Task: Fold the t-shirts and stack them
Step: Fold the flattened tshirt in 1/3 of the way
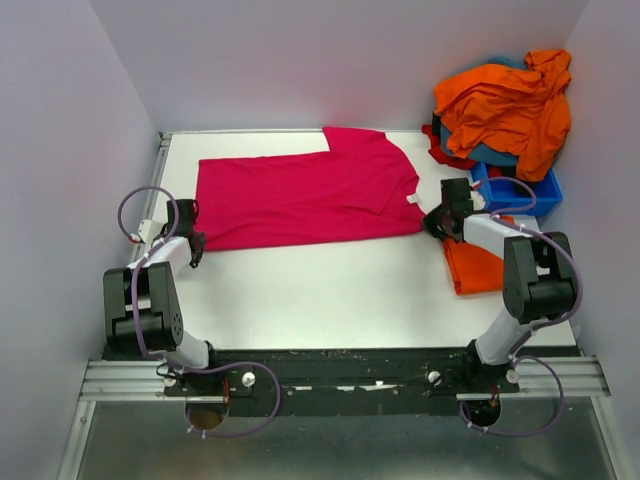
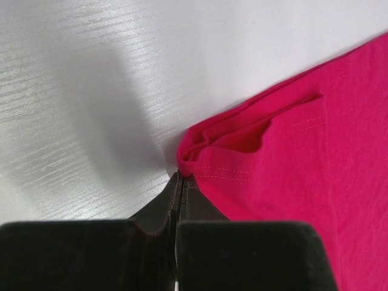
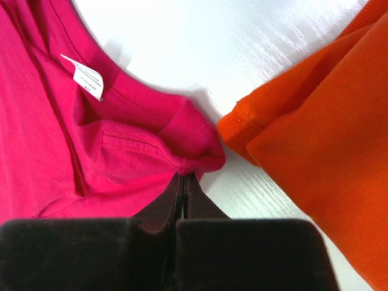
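Note:
A magenta-pink t-shirt (image 1: pixel 300 195) lies spread on the white table, one side folded over, its white neck label (image 1: pixel 411 200) at the right end. My left gripper (image 1: pixel 195 245) sits at the shirt's near-left corner; in the left wrist view its jaws (image 2: pixel 180 177) are shut, pinching the bunched hem (image 2: pixel 212 151). My right gripper (image 1: pixel 435 222) sits at the shirt's right end by the collar; in the right wrist view its jaws (image 3: pixel 183 176) are shut on a fold of magenta cloth (image 3: pixel 188 139), with the label (image 3: pixel 85 77) to the left.
A folded orange t-shirt (image 1: pixel 475 268) lies on the table just right of my right gripper and shows in the right wrist view (image 3: pixel 321 133). A blue bin (image 1: pixel 525 195) at the back right holds a heap of orange, teal and red shirts (image 1: pixel 505 105). Walls enclose the table.

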Tool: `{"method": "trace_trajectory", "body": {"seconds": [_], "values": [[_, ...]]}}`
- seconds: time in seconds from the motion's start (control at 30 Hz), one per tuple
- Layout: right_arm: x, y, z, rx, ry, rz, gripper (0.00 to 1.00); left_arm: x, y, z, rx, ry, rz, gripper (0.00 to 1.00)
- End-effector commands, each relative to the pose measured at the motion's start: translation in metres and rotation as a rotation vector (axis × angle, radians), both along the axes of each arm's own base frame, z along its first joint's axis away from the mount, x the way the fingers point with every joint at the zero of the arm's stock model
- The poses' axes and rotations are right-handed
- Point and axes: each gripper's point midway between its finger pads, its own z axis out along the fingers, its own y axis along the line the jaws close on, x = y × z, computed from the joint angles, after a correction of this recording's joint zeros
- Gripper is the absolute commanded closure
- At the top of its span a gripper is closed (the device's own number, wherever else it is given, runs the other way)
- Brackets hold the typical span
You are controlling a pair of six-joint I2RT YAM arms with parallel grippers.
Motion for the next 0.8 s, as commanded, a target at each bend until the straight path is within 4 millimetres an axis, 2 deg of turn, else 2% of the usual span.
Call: {"method": "trace_trajectory", "body": {"seconds": [0.0, 0.17, 0.27, 0.37, 0.43, 0.53, 0.6, 0.63, 0.7, 0.77], "values": [[-0.005, -0.009, -0.003, -0.036, 0.032, -0.041, 0.99, 0.001, 0.009, 0.013, 0.034, -0.002, 0.008, 1.00], [-0.011, -0.011, 0.015, -0.045, -0.010, -0.036, 0.99, 0.000, 0.013, 0.024, 0.054, 0.004, 0.007, 1.00], [-0.009, -0.009, 0.037, -0.035, -0.054, -0.022, 0.99, -0.002, 0.018, 0.033, 0.081, 0.043, 0.008, 1.00], [0.002, -0.003, 0.067, -0.018, -0.125, 0.012, 0.99, 0.006, 0.016, 0.043, 0.068, 0.057, -0.011, 1.00], [0.018, 0.001, 0.094, -0.022, -0.190, 0.044, 0.99, 0.017, 0.014, 0.056, 0.051, 0.036, -0.019, 1.00], [0.044, 0.008, 0.161, -0.037, -0.329, 0.106, 0.99, 0.034, 0.013, 0.095, 0.045, -0.021, -0.029, 1.00], [0.043, 0.006, 0.204, -0.056, -0.433, 0.115, 0.99, 0.039, 0.016, 0.126, 0.067, -0.082, -0.023, 1.00], [0.039, 0.002, 0.214, -0.068, -0.459, 0.101, 0.99, 0.039, 0.017, 0.138, 0.082, -0.114, -0.016, 1.00], [0.029, -0.004, 0.219, -0.077, -0.479, 0.076, 0.99, 0.028, 0.020, 0.145, 0.101, -0.142, 0.009, 1.00], [0.011, -0.005, 0.188, -0.044, -0.389, 0.042, 0.99, 0.013, 0.019, 0.134, 0.099, -0.139, 0.024, 1.00]]}}
